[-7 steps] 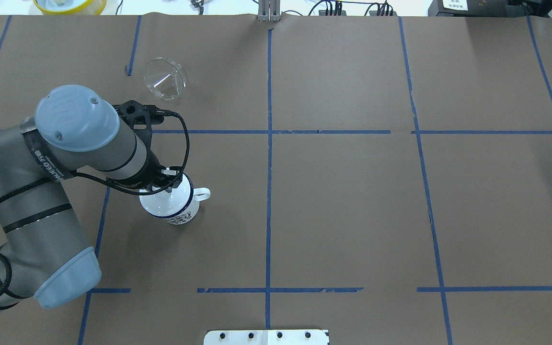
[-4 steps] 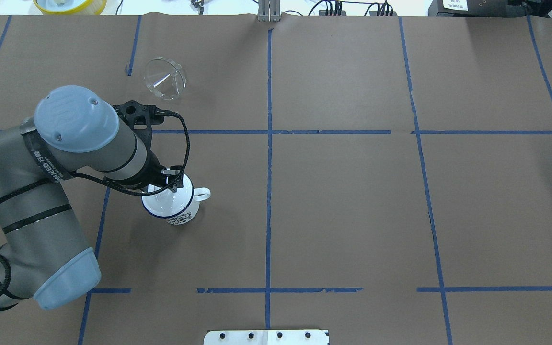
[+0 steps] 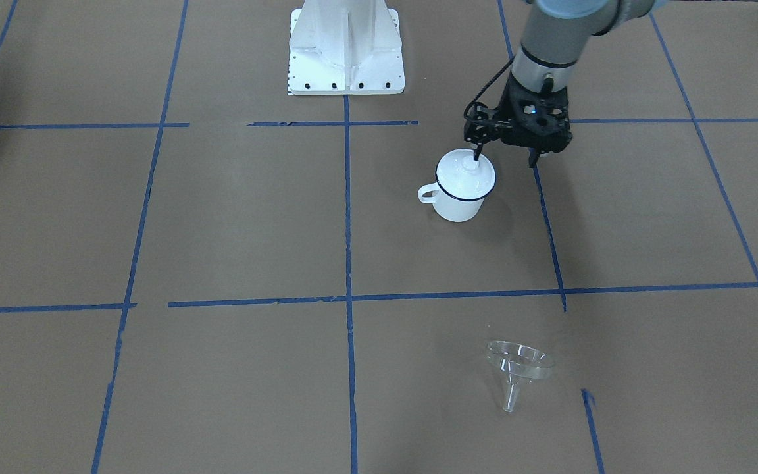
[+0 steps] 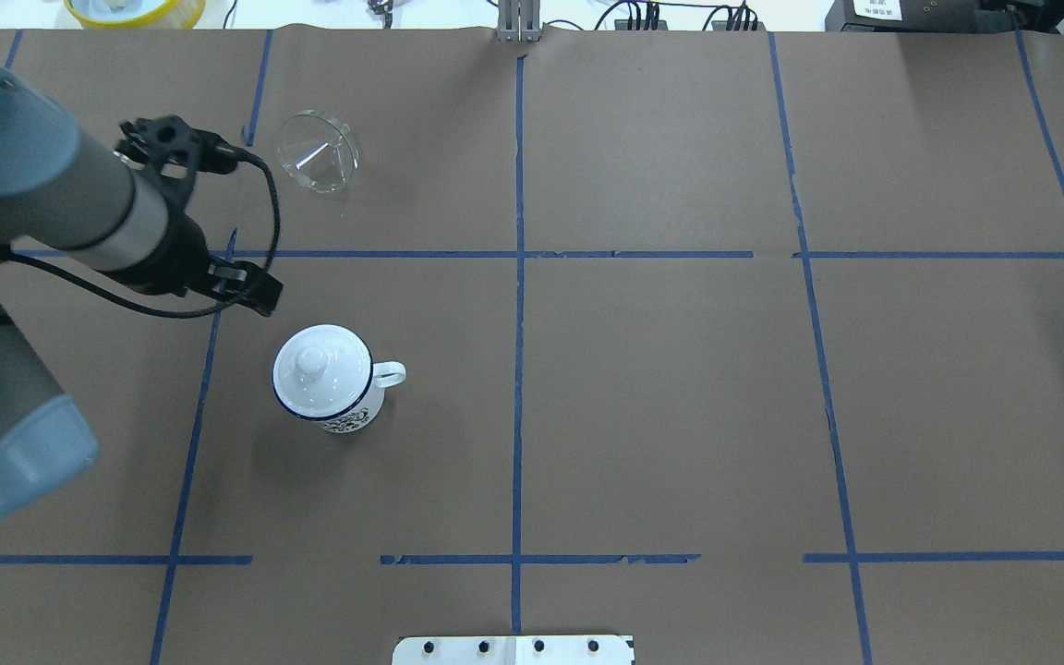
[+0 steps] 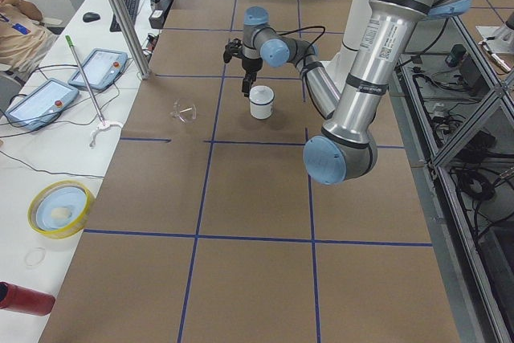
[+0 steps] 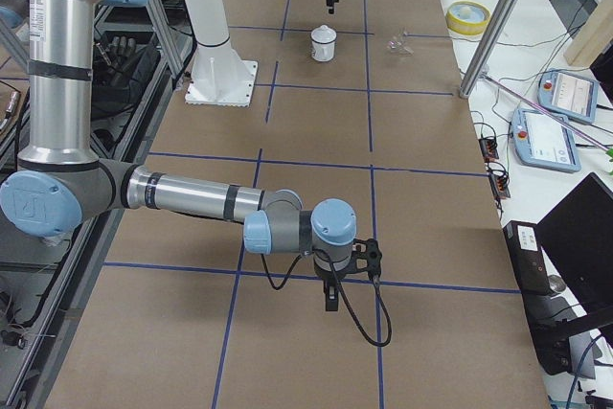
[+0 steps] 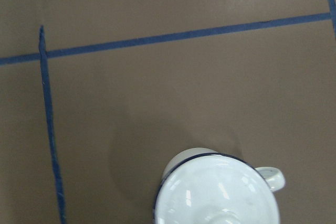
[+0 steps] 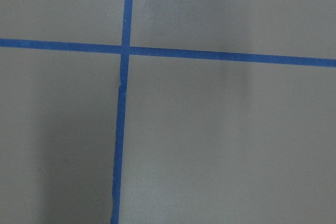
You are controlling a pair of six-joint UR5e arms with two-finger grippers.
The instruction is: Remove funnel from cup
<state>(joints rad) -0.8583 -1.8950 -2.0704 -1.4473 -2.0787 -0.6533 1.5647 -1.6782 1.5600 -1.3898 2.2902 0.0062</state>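
The funnel lies on the table well apart from the cup, so the job looks done (my left jaws apart, empty; my right jaws, cannot tell if apart, but empty).

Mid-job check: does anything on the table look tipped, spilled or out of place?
The funnel lies tipped on its side on the bare paper, well apart from the cup, not in it. The cup stands upright with a white knobbed lid seated on it. No spill or damage shows.
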